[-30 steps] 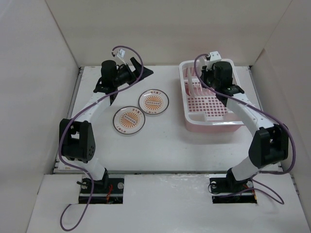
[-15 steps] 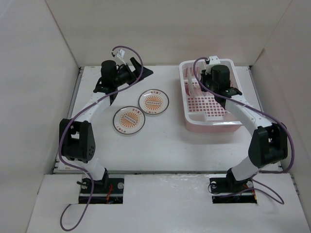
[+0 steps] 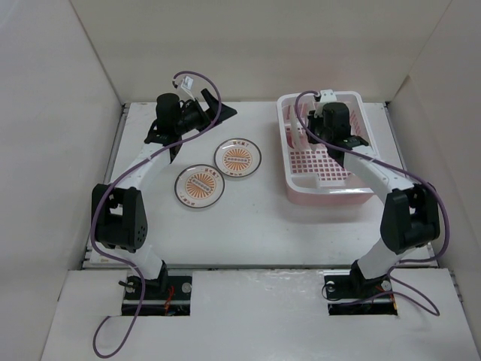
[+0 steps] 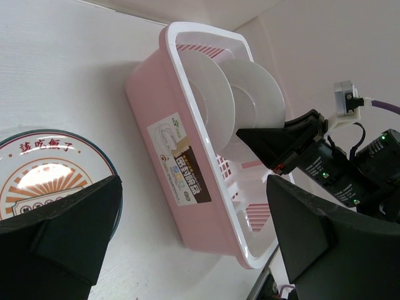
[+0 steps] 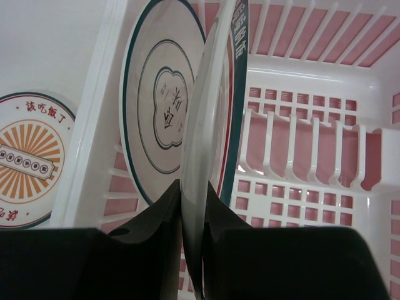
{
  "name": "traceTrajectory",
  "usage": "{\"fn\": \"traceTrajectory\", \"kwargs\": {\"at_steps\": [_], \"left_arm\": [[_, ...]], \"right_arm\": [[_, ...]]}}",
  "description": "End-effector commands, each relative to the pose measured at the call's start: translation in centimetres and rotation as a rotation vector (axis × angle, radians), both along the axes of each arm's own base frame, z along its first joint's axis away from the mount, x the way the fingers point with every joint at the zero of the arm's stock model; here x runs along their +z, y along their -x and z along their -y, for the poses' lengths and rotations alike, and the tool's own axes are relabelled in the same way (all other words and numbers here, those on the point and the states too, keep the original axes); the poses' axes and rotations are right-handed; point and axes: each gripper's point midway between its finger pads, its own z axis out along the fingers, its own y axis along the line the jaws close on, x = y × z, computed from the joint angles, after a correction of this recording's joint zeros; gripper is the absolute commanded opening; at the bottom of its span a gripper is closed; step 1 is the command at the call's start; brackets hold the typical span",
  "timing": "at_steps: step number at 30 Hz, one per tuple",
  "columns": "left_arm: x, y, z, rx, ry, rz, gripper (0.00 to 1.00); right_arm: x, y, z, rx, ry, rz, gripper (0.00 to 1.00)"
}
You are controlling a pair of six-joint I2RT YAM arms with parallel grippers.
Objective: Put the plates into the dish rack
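The pink dish rack [image 3: 331,188] sits at the back right. My right gripper [image 5: 192,187] is shut on the edge of a plate with a green-red rim [image 5: 232,94], held upright inside the rack [image 5: 300,156]. Just left of it a plate with thin dark rings [image 5: 156,100] stands on edge in the rack. Two plates with orange sunburst centres [image 3: 237,157] [image 3: 200,185] lie flat on the table left of the rack. My left gripper [image 3: 199,124] hovers wide open behind them, holding nothing; in its own view it [image 4: 194,250] faces the rack's side [image 4: 187,162].
White walls enclose the table on the left, back and right. The rack's other slot dividers [image 5: 312,147] stand to the right of the held plate. The sunburst plate [image 4: 44,175] nearest the left gripper lies below its fingers.
The right gripper has moved slightly down with the plate still in it. The left arm and the two flat plates have not moved.
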Motion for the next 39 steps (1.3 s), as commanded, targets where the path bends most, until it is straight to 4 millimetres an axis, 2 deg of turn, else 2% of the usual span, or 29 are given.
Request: {"fn": "traceTrajectory", "kwargs": {"at_steps": [1, 6, 14, 19, 21, 25, 28, 32, 35, 39], "left_arm": [[3.7, 0.4, 0.3, -0.023, 0.017, 0.101, 1.00], [3.3, 0.5, 0.3, -0.025, 0.007, 0.088, 1.00], [3.7, 0.4, 0.3, -0.024, 0.009, 0.097, 1.00], [3.2, 0.2, 0.4, -0.025, 0.007, 0.088, 1.00], [3.5, 0.2, 0.4, -0.025, 0.007, 0.088, 1.00], [2.4, -0.1, 0.4, -0.026, -0.005, 0.067, 1.00], [2.9, -0.2, 0.4, -0.026, -0.003, 0.078, 1.00], [1.8, -0.5, 0.5, -0.026, -0.008, 0.051, 1.00], [2.3, -0.5, 0.5, -0.026, -0.006, 0.060, 1.00], [1.8, -0.7, 0.5, -0.026, -0.008, 0.051, 1.00]], "right_arm": [[3.4, -1.3, -0.6, -0.030, -0.029, 0.126, 0.00], [2.4, -1.6, -0.4, -0.038, -0.010, 0.110, 0.00], [2.4, -1.9, -0.1, -0.055, -0.003, 0.112, 0.00], [2.9, -2.2, -0.4, -0.047, -0.010, 0.121, 0.00], [2.2, -2.2, -0.6, -0.038, -0.008, 0.103, 0.00], [2.0, -2.3, -0.6, -0.038, -0.005, 0.093, 0.00], [1.7, -2.4, -0.8, -0.029, -0.005, 0.083, 0.00], [1.5, -2.1, -1.6, -0.007, 0.005, 0.076, 0.00], [1.0, -2.2, -1.4, -0.023, 0.015, 0.068, 0.00], [0.8, -2.2, -0.9, -0.044, 0.027, 0.061, 0.00]]}}
